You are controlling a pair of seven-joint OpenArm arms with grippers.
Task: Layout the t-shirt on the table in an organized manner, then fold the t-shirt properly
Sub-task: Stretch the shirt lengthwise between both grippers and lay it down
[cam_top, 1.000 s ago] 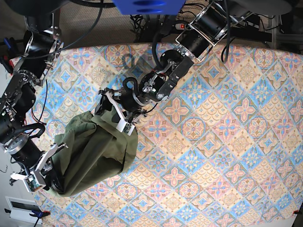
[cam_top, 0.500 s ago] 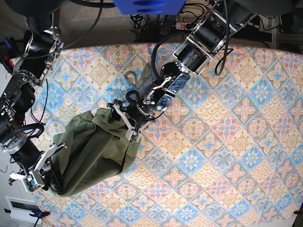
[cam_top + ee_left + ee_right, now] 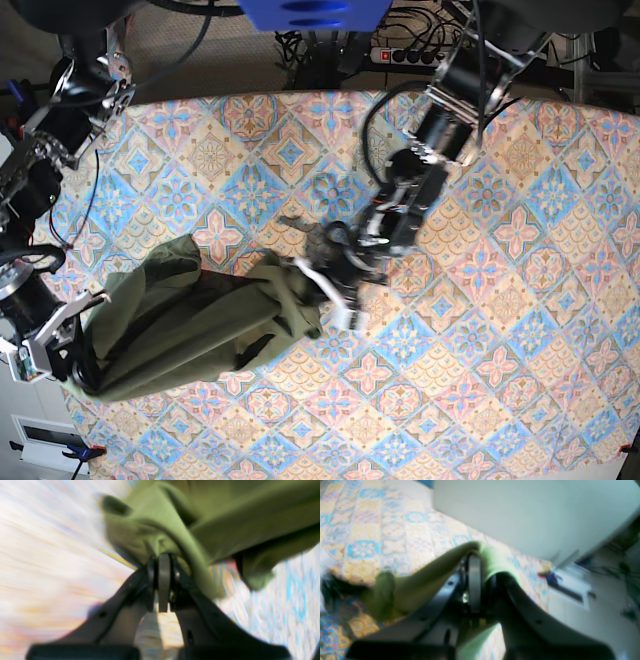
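Observation:
The olive-green t-shirt (image 3: 190, 325) is stretched in a wrinkled band across the left part of the patterned table (image 3: 500, 330). My left gripper (image 3: 322, 290) is shut on the shirt's right end; in the left wrist view the closed fingertips (image 3: 163, 562) pinch green fabric (image 3: 200, 517). My right gripper (image 3: 62, 352) is shut on the shirt's left end at the table's left edge; in the right wrist view the closed fingers (image 3: 474, 562) hold the green cloth (image 3: 420, 585).
A white box-like unit (image 3: 45, 435) stands on the floor beyond the table's lower left corner. Cables and a power strip (image 3: 410, 52) lie behind the table's far edge. The pale wall of the unit (image 3: 520, 512) fills the right wrist view's top.
My left gripper has moved to the right and down the table and shut on the shirt's end. My right gripper has shifted left and up. The shirt is drawn out longer between them.

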